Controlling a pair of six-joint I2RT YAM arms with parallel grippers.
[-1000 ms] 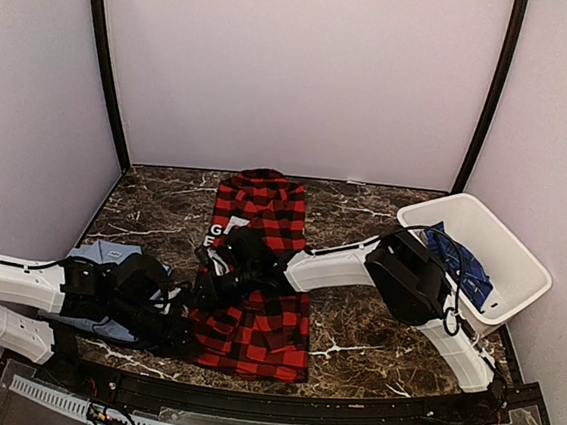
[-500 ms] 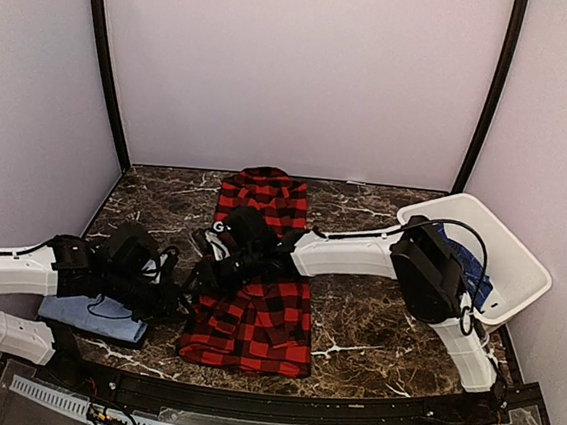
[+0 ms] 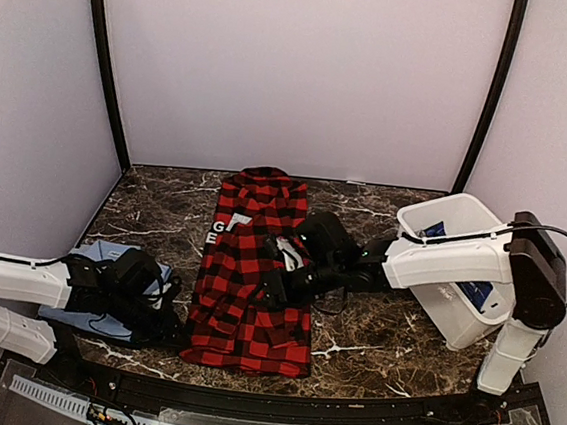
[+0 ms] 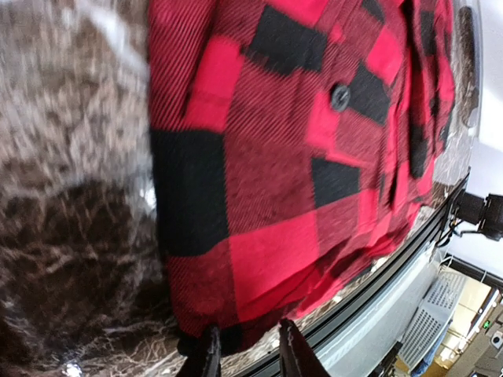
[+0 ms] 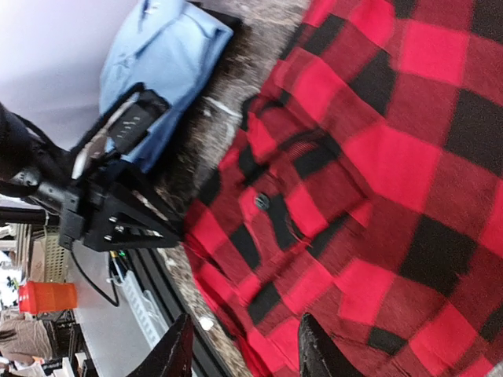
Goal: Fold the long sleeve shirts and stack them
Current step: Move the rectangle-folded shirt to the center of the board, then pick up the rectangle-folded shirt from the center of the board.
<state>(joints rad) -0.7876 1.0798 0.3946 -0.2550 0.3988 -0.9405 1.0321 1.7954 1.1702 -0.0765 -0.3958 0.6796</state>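
– Top external: where's the flannel [image 3: 240, 304]?
– Laid on the table [image 3: 372, 332], mid-front, a long strip running front to back, with a white label [image 3: 216, 232] at its left edge. The blue shirt [image 3: 97, 253] lies folded near its left. The dark shirt [image 3: 475, 293] sits in the bin [image 3: 450, 309] at right.
– And the claws?
– The right claw [image 5: 242, 345] hovers over the flannel's middle, fingers apart, nothing between them. The left claw [image 4: 245, 353] is at the near-left hem corner, fingers nearly together. I can't tell whether cloth is pinched.
– How will it handle?
– I'd judge it soft, limp and fairly heavy for a shirt. It would sag and drag on the marble, not slide as one piece. Best taken at hem corners or shoulder seams, all layers in the pinch, so the fold comes out straight. Buttons could snag.
– What do the wrists add?
– The left wrist shows the hem corner and a button [image 4: 339, 96] up close, in more detail than from above. The right wrist shows creases in the near part, and the blue shirt beyond the left arm. Only the top view gives the whole outline, the label and the bin.
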